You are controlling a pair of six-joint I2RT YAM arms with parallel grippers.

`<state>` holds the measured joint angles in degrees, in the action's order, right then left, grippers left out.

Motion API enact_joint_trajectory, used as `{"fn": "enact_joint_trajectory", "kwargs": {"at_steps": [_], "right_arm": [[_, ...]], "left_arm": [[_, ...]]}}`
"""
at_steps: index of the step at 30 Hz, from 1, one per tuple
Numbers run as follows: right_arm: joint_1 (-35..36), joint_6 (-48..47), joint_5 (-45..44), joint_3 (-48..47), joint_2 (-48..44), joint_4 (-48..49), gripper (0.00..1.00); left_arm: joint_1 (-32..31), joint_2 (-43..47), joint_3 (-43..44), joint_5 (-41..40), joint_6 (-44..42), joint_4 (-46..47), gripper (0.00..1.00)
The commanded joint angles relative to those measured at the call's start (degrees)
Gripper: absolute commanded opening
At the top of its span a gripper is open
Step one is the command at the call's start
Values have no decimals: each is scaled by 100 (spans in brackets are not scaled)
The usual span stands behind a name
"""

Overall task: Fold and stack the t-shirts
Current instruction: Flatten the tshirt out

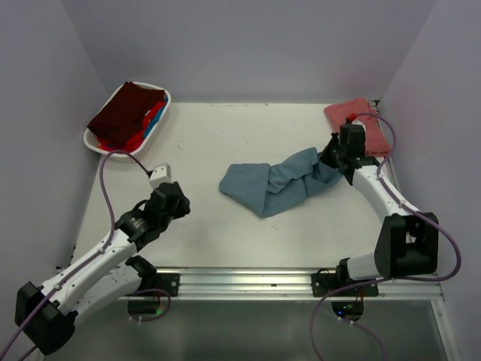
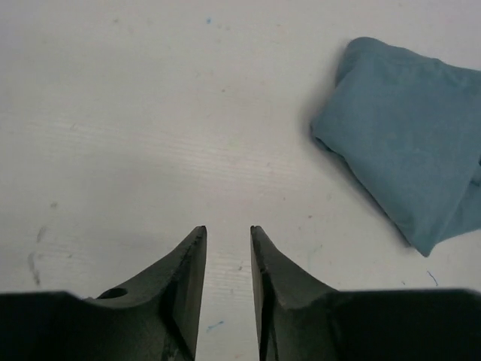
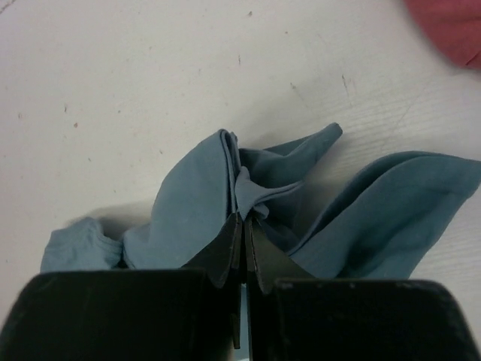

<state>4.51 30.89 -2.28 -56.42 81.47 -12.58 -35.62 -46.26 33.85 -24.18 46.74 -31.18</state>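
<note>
Because the teal-blue t-shirt (image 1: 270, 186) lies crumpled near the salmon-red t-shirt (image 1: 361, 120), the right claw (image 3: 244, 219) is clenched on its nearer end, probably to spread it; the left claw (image 2: 228, 230) hovers released, farther off.

The top camera is looking down on the whole table (image 1: 210, 226). Both wrist cameras are peering in close, sharing the teal-blue t-shirt (image 2: 406, 150).

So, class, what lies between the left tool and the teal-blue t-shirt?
Only bare table separates the left tool from the teal-blue t-shirt; the left wrist view shows it.
</note>
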Motion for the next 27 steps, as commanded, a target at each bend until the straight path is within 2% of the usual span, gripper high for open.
{"fn": "enact_joint_trajectory", "kwargs": {"at_steps": [1,2,3,4,6,7,9,10,12,13,16,23,27], "right_arm": [[41,-312,139,88,-245,-271,0],[41,-347,210,88,-272,-289,0],[41,-365,367,88,-290,-280,0],[50,-400,421,88,-307,-289,0],[50,-453,588,88,-316,-298,0],[50,-470,641,79,-325,-289,0],[50,-488,729,88,-334,-289,0],[50,-505,755,79,-342,-298,0],[58,-514,852,114,-316,-272,0],[67,-532,861,114,-299,-280,0],[67,-549,861,175,-263,-271,0],[76,-558,747,176,-220,-289,0],[67,-541,773,158,-149,-280,0]], "left_arm": [[28,-110,-579,795,-506,2067,36],[11,-337,-572,1027,-804,2507,39],[11,-627,-468,1256,-990,3242,45],[-7,-1378,-266,1424,-1131,3354,49],[-112,-2120,629,1583,-1640,3617,59],[-156,-2777,1180,1705,-1798,3741,62],[-226,-3369,1702,1934,-2159,4143,68],[-235,-3929,2244,2135,-2247,4207,69],[-244,-4459,2818,2295,-2476,4208,73],[-235,-4967,3438,2391,-2555,4112,74],[-262,-5742,4416,2760,-2801,3699,75],[-586,-6702,5482,2928,-3320,2513,76],[-780,-7273,6133,2691,-3382,1364,71]]}}
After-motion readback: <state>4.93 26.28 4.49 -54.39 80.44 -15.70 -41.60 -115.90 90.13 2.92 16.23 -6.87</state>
